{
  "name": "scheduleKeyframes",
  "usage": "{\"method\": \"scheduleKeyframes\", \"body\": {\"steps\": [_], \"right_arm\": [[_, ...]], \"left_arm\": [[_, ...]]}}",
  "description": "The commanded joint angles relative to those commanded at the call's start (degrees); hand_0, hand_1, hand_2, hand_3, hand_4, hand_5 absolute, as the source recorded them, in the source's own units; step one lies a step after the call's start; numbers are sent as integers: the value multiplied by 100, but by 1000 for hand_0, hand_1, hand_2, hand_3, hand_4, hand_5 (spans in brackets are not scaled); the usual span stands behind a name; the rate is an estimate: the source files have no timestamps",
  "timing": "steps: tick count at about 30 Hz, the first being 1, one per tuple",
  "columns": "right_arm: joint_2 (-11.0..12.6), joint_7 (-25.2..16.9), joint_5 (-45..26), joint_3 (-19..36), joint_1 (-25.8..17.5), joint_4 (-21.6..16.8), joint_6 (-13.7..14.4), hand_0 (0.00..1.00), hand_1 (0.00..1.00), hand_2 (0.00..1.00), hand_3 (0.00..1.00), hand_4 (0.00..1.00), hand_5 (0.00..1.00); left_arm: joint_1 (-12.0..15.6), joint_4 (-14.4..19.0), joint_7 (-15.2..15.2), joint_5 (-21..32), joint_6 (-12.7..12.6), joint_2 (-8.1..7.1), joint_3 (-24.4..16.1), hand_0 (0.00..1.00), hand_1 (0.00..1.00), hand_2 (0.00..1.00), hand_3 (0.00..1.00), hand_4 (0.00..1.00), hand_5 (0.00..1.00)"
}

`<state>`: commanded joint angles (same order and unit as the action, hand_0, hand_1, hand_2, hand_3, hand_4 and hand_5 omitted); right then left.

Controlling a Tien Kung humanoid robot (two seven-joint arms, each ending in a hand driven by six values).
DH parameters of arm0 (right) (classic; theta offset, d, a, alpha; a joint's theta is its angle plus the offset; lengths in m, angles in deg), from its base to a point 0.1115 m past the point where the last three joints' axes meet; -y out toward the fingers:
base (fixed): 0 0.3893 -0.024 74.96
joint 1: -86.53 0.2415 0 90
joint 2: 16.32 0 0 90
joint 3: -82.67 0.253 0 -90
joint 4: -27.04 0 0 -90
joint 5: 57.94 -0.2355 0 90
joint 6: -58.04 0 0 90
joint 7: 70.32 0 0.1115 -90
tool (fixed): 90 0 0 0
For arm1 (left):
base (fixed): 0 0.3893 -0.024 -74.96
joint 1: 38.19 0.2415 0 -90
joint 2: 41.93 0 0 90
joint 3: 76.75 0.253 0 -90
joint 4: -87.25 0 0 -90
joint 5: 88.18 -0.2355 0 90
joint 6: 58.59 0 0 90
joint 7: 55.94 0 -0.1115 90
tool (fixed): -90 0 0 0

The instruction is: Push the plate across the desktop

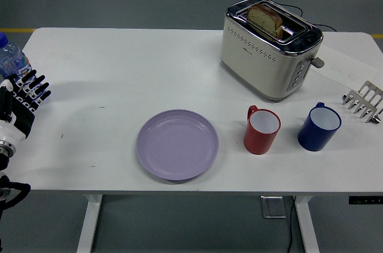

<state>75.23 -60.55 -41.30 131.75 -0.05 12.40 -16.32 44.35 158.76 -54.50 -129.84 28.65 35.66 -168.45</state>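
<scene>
Head view, one white surface (179, 61), items listed left to right.

Left hand (23, 100): black and white, at the far left edge of the frame, fingers spread wide and pointing up-right, holding nothing. It stands well apart from the plate and partly covers the bottle behind it.

Bottle (11, 57): clear plastic with a blue cap and a printed label, upright at the left edge, lower part hidden by the hand.

Plate (177, 145): lilac, round, lying flat near the surface's near edge, a little left of centre. Nothing on it, nothing touching it.

Red mug (262, 130): upright, white inside, handle turned to the far left, just right of the plate with a clear gap between them.

Blue mug (319, 127): upright, white inside, handle to the far side, near the red mug on its right, not touching.

Toaster (269, 48): cream and chrome, set at an angle toward the far right, with a slice of bread (265, 20) standing in one slot.

Paper sheet (347, 67): white, lying flat to the right of the toaster.

Metal rack (364, 101): small, pronged, at the right edge, right of the blue mug.

Right hand: not visible.
</scene>
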Motion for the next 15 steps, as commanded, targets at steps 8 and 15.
{"method": "scheduleKeyframes", "body": {"steps": [8,15], "right_arm": [[1,-21,-63,-38,-1,5,0,590,524,611,594,361,538],[9,-39,-116,-75,34,7,-2,590,524,611,594,360,537]], "left_arm": [[97,-84,2,4,13,8,-175,773,776,745,736,518,998],[86,-118,16,12,7,1,-258,772,778,745,736,518,998]]}}
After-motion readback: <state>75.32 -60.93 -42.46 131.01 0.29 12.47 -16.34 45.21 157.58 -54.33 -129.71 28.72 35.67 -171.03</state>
